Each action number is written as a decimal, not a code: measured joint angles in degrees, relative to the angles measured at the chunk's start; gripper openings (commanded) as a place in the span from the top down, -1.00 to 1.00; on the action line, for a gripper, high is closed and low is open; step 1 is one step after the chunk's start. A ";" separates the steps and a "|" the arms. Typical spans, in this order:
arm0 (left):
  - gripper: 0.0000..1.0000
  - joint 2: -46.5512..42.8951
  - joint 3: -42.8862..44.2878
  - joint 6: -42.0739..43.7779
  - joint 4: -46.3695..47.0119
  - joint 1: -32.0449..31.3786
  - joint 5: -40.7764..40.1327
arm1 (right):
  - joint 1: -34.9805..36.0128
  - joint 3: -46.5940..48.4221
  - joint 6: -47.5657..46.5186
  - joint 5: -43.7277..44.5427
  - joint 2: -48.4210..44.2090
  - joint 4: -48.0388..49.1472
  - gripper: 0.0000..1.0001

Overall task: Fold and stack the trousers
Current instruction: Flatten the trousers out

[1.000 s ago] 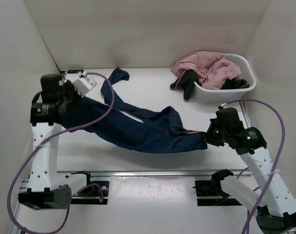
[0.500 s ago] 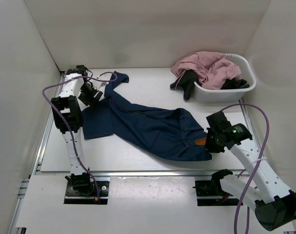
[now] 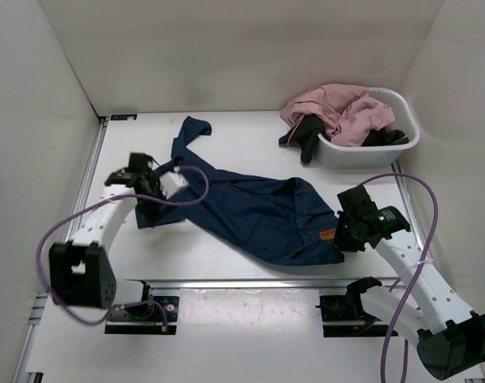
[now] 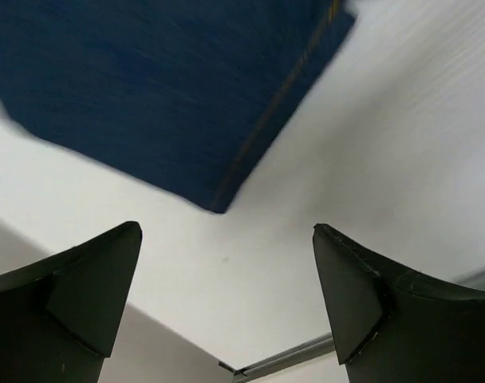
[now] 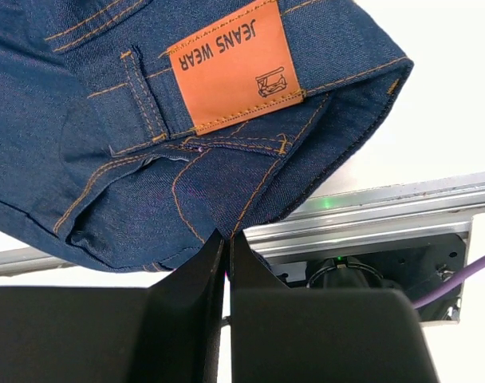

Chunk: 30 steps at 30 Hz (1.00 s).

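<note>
Pinching jeans at waistband fold with right gripper, just short of patch. Holding left gripper spread over table, just short of a leg hem.

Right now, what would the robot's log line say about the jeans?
trousers: lying spread out, unfolded | left fingers: open, empty, near a leg end | right fingers: shut on waistband corner | fold: not started
</note>
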 measured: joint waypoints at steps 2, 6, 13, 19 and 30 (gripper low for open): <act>-1.00 3.89 -8.20 1.81 4.55 -0.37 -2.86 | -0.02 -0.52 0.20 -0.28 0.00 0.48 1.00; -1.00 7.19 -14.25 4.07 8.79 -1.36 -6.23 | -0.02 -1.25 0.72 -0.70 -0.22 1.27 1.00; -1.00 11.98 -12.76 4.94 20.15 -2.95 -8.61 | -0.02 -5.01 2.69 -1.42 -3.67 1.60 1.00; 0.24 17.31 -8.15 3.54 21.03 -3.30 -13.05 | -0.02 -5.53 4.07 -0.87 -5.79 1.38 1.00; 0.72 22.95 6.82 -2.19 3.30 6.62 -1.22 | -0.02 -5.18 5.07 3.74 -5.40 -1.25 1.00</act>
